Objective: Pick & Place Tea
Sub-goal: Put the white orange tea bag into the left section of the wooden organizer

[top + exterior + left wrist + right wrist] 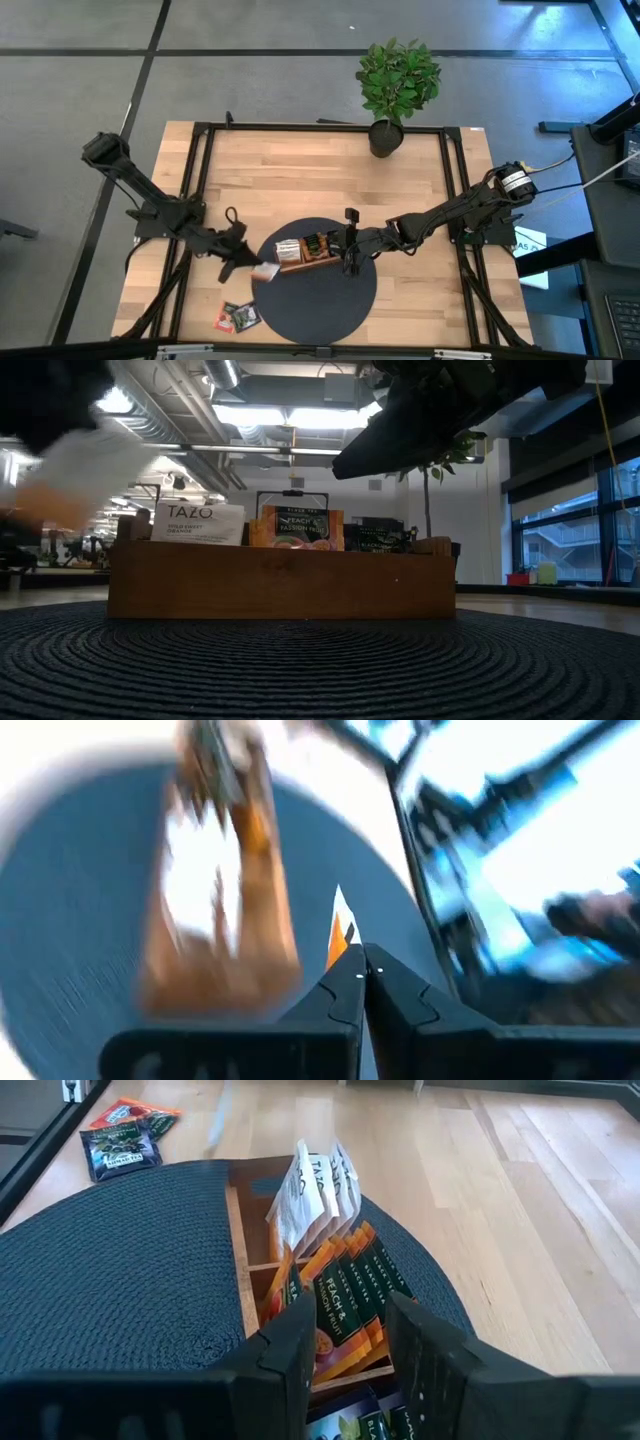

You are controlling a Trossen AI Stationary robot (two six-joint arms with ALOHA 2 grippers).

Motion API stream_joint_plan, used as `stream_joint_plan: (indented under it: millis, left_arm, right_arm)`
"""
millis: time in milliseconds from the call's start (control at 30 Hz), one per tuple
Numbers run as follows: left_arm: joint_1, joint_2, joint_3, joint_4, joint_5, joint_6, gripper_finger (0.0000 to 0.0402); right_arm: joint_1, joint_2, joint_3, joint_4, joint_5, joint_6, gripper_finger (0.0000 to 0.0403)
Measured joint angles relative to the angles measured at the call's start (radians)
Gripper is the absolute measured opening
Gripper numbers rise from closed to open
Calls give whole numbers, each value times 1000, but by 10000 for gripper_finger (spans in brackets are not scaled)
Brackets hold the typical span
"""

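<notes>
Your left gripper (362, 982) is clamped on one white-and-orange tea sachet (340, 932), just beside the wooden tray (300, 264). Your right gripper (350, 1342), half open and empty, hovers over the tray's sachets. Two loose sachets (238, 317) lie in front of your left gripper.
</notes>
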State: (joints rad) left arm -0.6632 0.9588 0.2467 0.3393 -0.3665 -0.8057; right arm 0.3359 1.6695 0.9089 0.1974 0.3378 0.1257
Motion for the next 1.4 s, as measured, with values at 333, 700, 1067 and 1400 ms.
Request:
stream_joint_plan:
  millis: [333,700,1067,1400]
  left_arm:
    - [0,99,78,319,-326,297,2]
    - [-48,515,111,688,-566,390,2]
    - [-144,575,148,669,-714,503,2]
    - [-125,659,147,653,-776,463,2]
  right_arm:
    - [0,0,0,-27,0,21,127]
    - [0,0,0,-91,0,35,127]
    - [0,0,0,-114,0,55,127]
    - [0,0,0,-114,0,56,126]
